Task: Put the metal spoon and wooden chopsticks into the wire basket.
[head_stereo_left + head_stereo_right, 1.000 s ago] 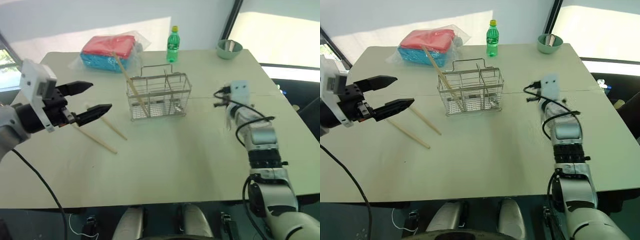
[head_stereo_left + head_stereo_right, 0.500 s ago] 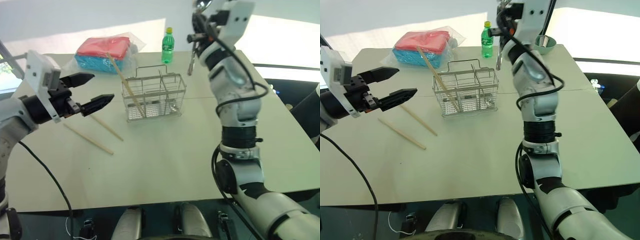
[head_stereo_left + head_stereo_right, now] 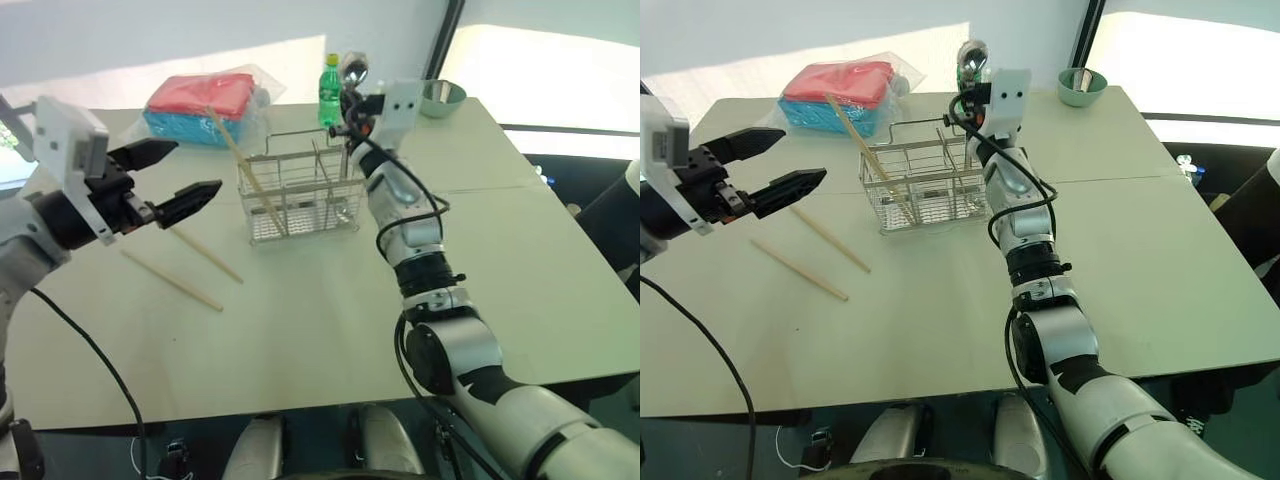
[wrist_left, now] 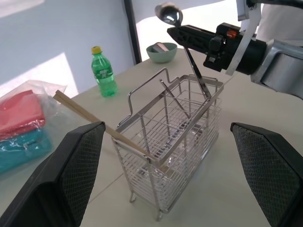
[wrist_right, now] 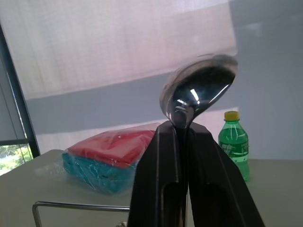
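Since a second earlier, the right hand (image 4: 189, 37) had swung from the open desk to the right of the wire basket (image 3: 298, 197) up to a spot over the basket's right end, carrying the metal spoon (image 4: 184, 45) with it; the left hand (image 3: 170, 180) had kept its place beside the basket's other end.

The right hand's two fingers were pinched on the spoon just under its bowl, bowl uppermost, with the thin handle slanting down so that its tip reached in at the top of the basket's right-hand compartment. The left hand stood wide apart and held nothing.

Of the wooden chopsticks, one (image 3: 243, 169) leaned in the basket's left compartment, its top poking well above the rim, and two more (image 3: 190, 268) lay loose on the desk (image 3: 300, 320) near the basket's left side, below the left hand.

The step in hand looked to be the dropping of the spoon into the basket. The next move seemed to call for easing the handle further down inside the wires and letting go cleanly, so the spoon would slide in and not tip out over the rim. After that the two loose chopsticks remained to be picked up.
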Available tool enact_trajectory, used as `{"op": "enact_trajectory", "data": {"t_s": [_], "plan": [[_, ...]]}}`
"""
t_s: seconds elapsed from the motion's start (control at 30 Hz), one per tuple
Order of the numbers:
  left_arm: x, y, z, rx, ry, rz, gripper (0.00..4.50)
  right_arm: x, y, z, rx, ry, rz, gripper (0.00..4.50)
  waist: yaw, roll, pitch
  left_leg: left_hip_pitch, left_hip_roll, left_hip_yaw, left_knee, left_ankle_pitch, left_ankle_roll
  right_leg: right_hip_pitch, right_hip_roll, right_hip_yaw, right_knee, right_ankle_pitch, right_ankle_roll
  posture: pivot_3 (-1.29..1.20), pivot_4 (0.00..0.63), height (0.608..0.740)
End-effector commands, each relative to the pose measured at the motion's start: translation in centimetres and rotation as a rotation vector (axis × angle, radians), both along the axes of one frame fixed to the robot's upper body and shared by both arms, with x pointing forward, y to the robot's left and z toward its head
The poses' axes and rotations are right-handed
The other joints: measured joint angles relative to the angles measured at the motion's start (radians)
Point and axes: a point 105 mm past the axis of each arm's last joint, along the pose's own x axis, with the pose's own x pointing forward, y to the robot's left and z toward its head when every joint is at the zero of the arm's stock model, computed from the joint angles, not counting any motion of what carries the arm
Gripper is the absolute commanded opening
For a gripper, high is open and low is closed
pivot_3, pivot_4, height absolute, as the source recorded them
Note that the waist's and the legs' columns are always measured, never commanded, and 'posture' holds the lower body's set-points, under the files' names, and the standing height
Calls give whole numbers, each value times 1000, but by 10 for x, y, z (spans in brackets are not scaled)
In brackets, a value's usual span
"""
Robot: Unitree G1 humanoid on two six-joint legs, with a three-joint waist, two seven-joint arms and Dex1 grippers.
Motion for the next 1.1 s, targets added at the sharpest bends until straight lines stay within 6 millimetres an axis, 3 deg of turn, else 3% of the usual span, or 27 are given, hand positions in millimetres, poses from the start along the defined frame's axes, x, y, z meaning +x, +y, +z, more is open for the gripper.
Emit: {"op": "enact_trajectory", "data": {"t_s": [0.03,0.17,0.2,0.4,0.53,0.67,0.77,0.9,1.1], "plan": [[-7,4,15,7,-60,22,4500,-3,2,5,19,-47,-1,2092,0,0,0,0,0,0,0,0,0,0,0,0,0,0,0,0,150,667],[-7,7,18,0,-63,34,4500,-2,-11,7,31,-49,-46,4279,1,0,0,0,0,0,0,0,0,-1,0,1,0,0,0,0,150,667],[-6,7,18,-3,-62,38,4500,-2,-15,9,32,-52,-55,4472,1,0,0,0,0,0,0,0,0,-1,0,1,0,0,0,0,150,667],[0,15,18,-52,-49,93,4500,-19,-47,40,5,-123,-53,4472,4,0,0,0,0,-1,0,0,0,-1,0,1,0,0,0,0,150,667],[17,39,20,-164,-26,268,4500,-54,-70,82,-118,-225,87,4472,11,-1,0,-1,-1,-1,1,0,0,0,0,1,0,0,0,0,150,667],[32,61,19,-301,42,428,4500,-91,-82,99,-272,-244,283,4472,14,-4,-2,0,0,-1,0,0,0,3,0,1,-1,0,1,0,150,667],[46,76,11,-399,130,599,4500,-127,-86,93,-375,-193,504,4472,25,-6,-3,1,0,-1,0,0,0,4,1,1,-2,0,1,0,150,667],[58,113,-30,-494,335,982,4500,-161,-87,61,-508,-65,709,4472,36,-8,-4,1,0,-1,1,0,0,6,0,1,-3,0,1,0,150,667],[54,131,-85,-503,590,1287,4500,-183,-84,25,-585,54,810,4472,38,-14,-2,1,0,0,1,0,-1,6,-1,1,-3,0,3,0,150,667]]}}
